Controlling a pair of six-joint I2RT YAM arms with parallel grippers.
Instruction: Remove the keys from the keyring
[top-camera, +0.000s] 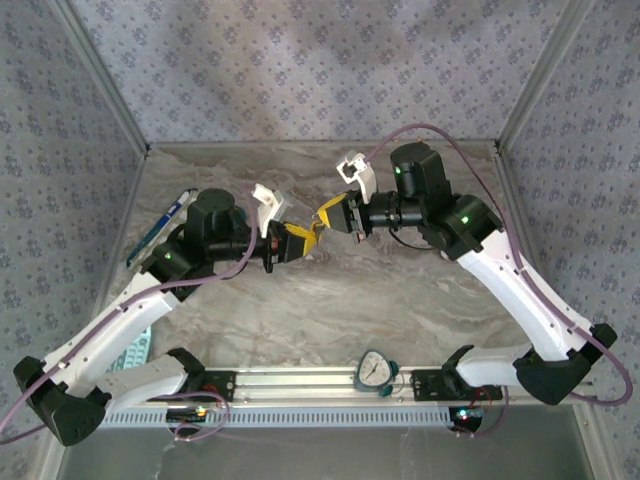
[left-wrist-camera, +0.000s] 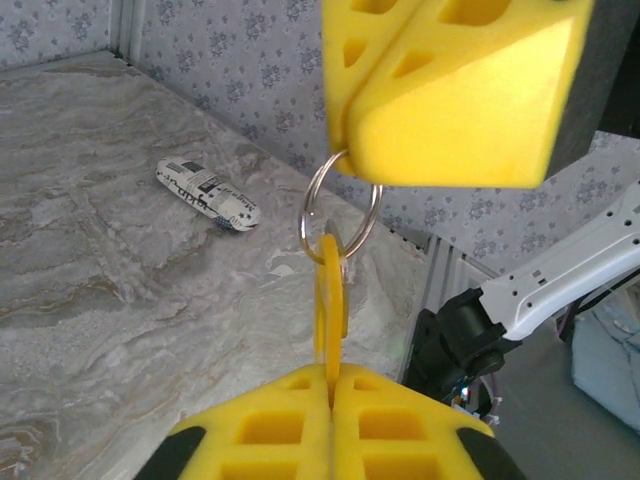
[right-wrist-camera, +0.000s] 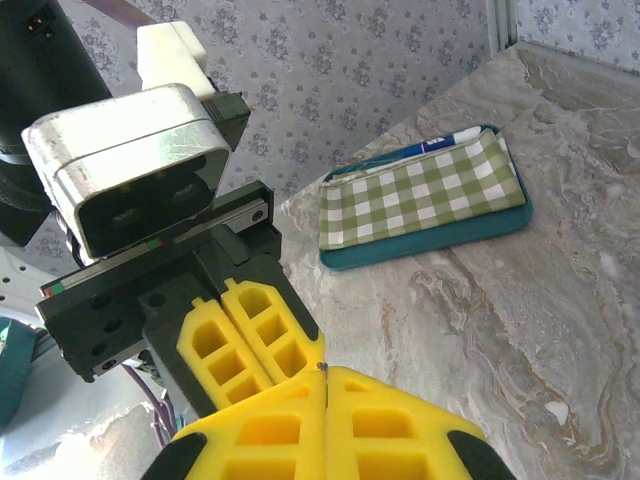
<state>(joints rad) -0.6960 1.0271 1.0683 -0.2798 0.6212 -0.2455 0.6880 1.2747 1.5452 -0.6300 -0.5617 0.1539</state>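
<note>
While the left gripper (left-wrist-camera: 330, 378) is pressing its fingers together on the flat yellow head of the key (left-wrist-camera: 328, 300), the right gripper (left-wrist-camera: 342, 150) is pinching the top of the metal ring (left-wrist-camera: 340, 215) from the opposite side, its fingers shut just as tightly. The key is hanging threaded on the ring between the two sets of fingertips, up in the air over the middle of the table (top-camera: 330, 310). Its long axis is running along the line from one gripper to the other. The key is therefore lying at the left fingers and the ring at the right ones, and both arms are equally near, each gripping its own part.

By my judgement the coming move is turning on that line. Pulling straight apart is only going to jam the key against the wire, so the key is needing to travel round the coil to its split end. Where that split is sitting, I cannot tell.

Below the pair, the marbled table is lying well clear. A small black-and-white packet (left-wrist-camera: 207, 193) is resting on it off to one side. A checked pouch (right-wrist-camera: 425, 200) with a pen (right-wrist-camera: 440, 143) is lying near the left wall, and a small timer (top-camera: 375, 370) is sitting by the arm bases. Patterned walls are closing in three sides.
</note>
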